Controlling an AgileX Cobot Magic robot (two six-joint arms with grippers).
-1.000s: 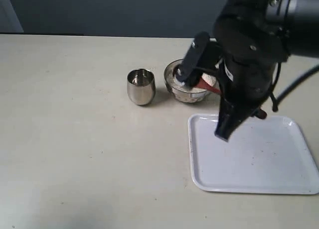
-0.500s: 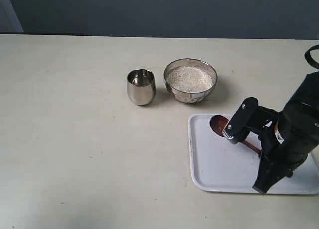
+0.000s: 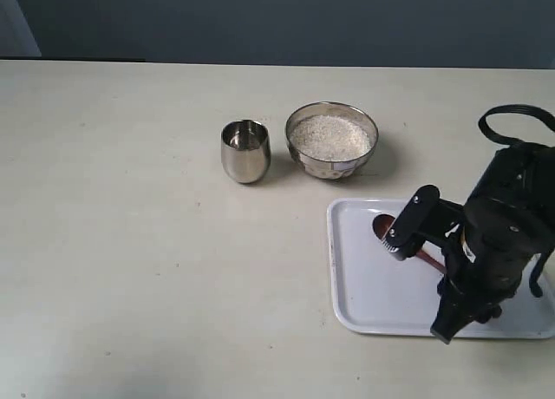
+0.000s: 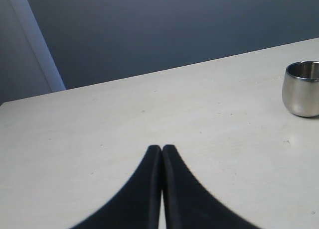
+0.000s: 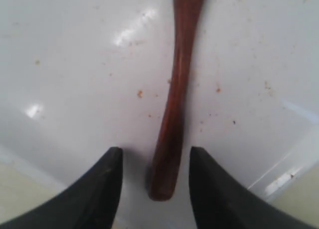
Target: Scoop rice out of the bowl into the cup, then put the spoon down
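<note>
The spoon (image 5: 177, 99) lies flat on the white tray (image 5: 75, 64). Its oval scoop (image 3: 382, 225) points toward the bowl, and the right arm (image 3: 499, 234) hides part of the handle. My right gripper (image 5: 152, 154) is open, its fingers on either side of the handle's end without touching it. The bowl (image 3: 332, 160) sits beyond the tray, filled with rice (image 3: 329, 136). The cup (image 3: 245, 150) stands just left of the bowl and also shows as the cup (image 4: 301, 89) in the left wrist view. My left gripper (image 4: 162, 148) is shut and empty above bare table.
The tray (image 3: 364, 286) takes up the right front of the cream table (image 3: 130, 243) and carries small specks. A black cable (image 3: 512, 117) loops above the right arm. The left arm does not show in the exterior view.
The right arm carried the spoon from over the bowl down to the tray. The spoon now rests there, and the fingers stand apart from its handle. The left gripper has not visibly moved.
</note>
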